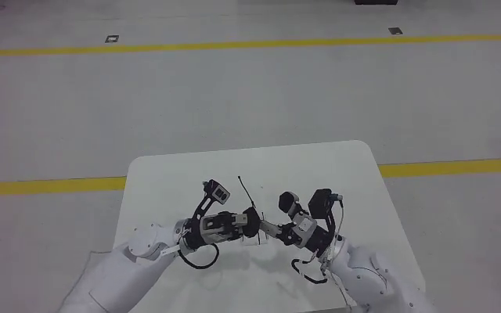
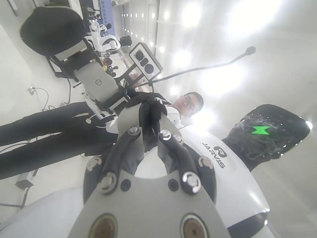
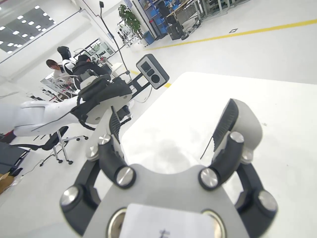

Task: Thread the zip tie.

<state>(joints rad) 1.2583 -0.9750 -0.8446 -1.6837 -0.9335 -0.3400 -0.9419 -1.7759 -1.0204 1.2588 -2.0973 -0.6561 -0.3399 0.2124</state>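
White table (image 1: 313, 168), grey floor (image 1: 235, 94); left pincer (image 2: 149, 109) tight on zip tie (image 2: 205, 67), right pincer (image 3: 172, 110) apart.

One zip tie (image 1: 243, 190), one table (image 1: 329, 168), two hands (image 2: 151, 108) (image 3: 173, 125).

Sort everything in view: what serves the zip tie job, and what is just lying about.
Job: zip tie, left gripper shut on it, right gripper open, table.
Lying about: office chair, potted plant, blue shelving, yellow floor line.
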